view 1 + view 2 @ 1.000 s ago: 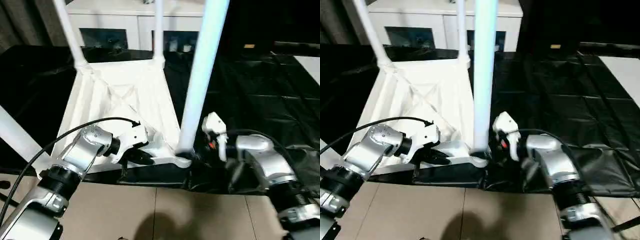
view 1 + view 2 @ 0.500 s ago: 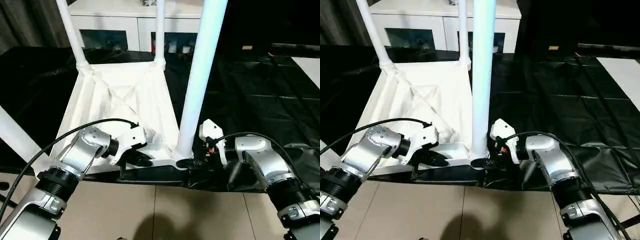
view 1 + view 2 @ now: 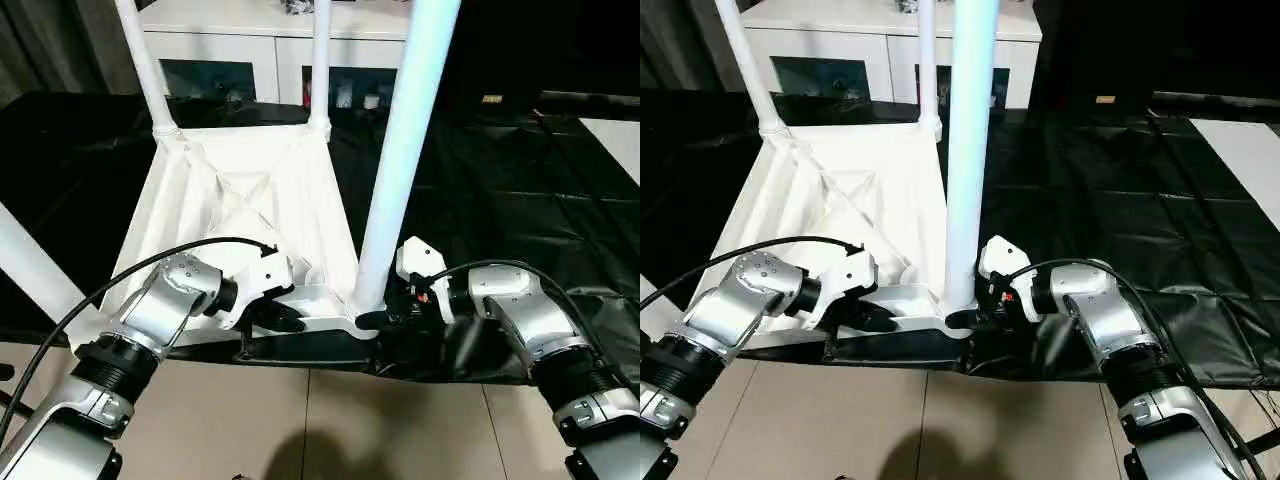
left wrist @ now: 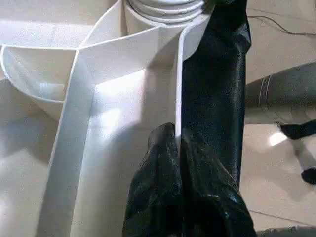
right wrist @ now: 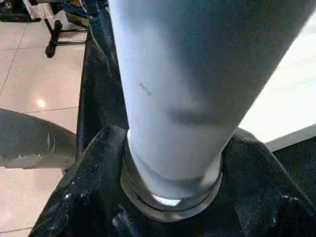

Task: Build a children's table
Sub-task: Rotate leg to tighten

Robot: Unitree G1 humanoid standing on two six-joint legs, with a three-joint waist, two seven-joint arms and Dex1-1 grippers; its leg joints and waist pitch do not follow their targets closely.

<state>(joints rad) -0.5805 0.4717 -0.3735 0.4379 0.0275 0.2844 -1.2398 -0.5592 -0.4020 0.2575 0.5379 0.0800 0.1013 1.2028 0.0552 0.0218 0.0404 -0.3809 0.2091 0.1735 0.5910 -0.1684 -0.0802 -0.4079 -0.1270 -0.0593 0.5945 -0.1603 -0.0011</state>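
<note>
1. Tabletop (image 3: 255,200) lies upside down on the black-covered work table (image 3: 520,190), ribbed underside up, near edge at the work table's front edge. Same spot as 1 s ago; the overall framing shift is camera motion.
2. Three legs stand up out of the tabletop's corner sockets: near-right leg (image 3: 400,160), far-left leg (image 3: 145,65), far-right leg (image 3: 320,60). A fourth leg (image 3: 35,270) runs diagonally past the tabletop's near-left corner; its socket end is hidden behind the left arm.
3. Left gripper (image 4: 177,148) is clamped on the thin rim wall of the tabletop's near edge, just left of the near-right socket (image 3: 362,318). Wrist view shows one black finger (image 4: 158,182) on each side of the wall, pinching it. Grip and position unchanged from both earlier frames.
4. Right gripper (image 5: 170,197) is at the base of the near-right leg, fingers wrapped around the leg right above the socket collar, closed on it. Finger (image 5: 94,168) is pressed against the tube.
5. Change vs 1 s ago: right forearm (image 3: 525,320) sits lower and its wrist has turned; since 0.5 s ago it is nearly static.
6. Near-right leg leans slightly right of vertical relative to the tabletop, about the same as before.
7. White cabinet (image 3: 260,45) with glass doors stands behind the tabletop's far edge.
</note>
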